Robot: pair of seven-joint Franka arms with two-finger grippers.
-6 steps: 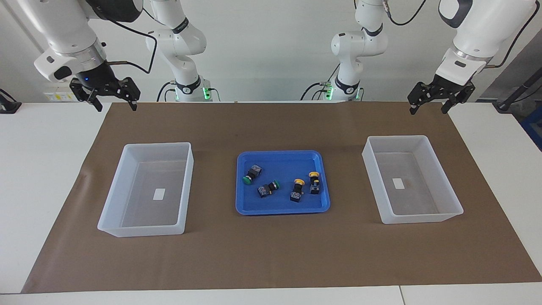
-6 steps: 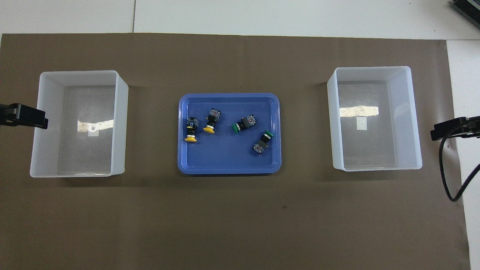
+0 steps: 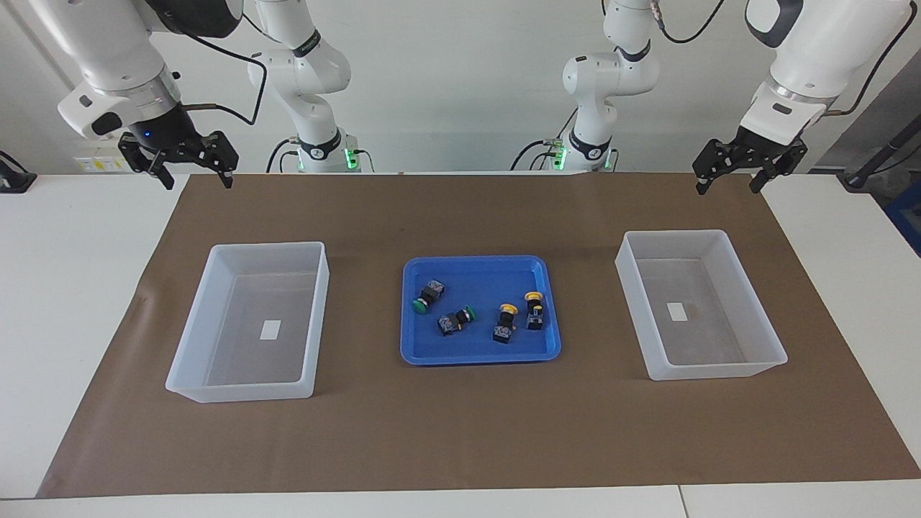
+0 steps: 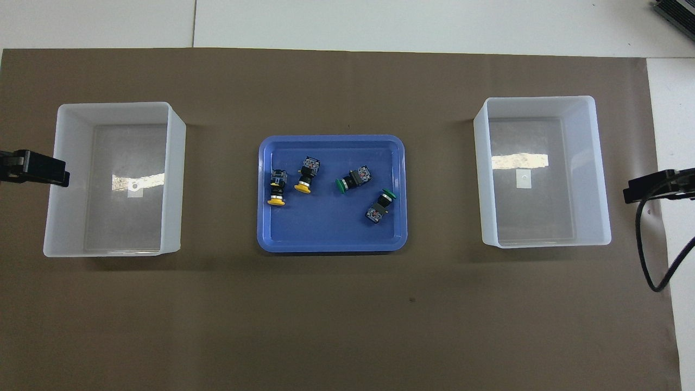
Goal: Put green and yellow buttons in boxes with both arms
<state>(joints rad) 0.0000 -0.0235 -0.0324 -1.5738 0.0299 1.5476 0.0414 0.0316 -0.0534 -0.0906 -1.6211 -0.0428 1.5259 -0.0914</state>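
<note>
Four mushroom-capped buttons (image 3: 478,313) lie in the glossy blue tray (image 3: 414,352) between two frosted plastic boxes (image 3: 247,320). Left gripper (image 3: 728,185) and right gripper (image 3: 196,180) hang empty with jaws spread; overhead only catches their tips.

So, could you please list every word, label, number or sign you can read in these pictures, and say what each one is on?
No text can be read anywhere.
White label in the box toward the left arm's end: blank or too small to read.
White label in the box toward the right arm's end: the same.
Button bodies in the blue tray: any markings too small to read.
</note>
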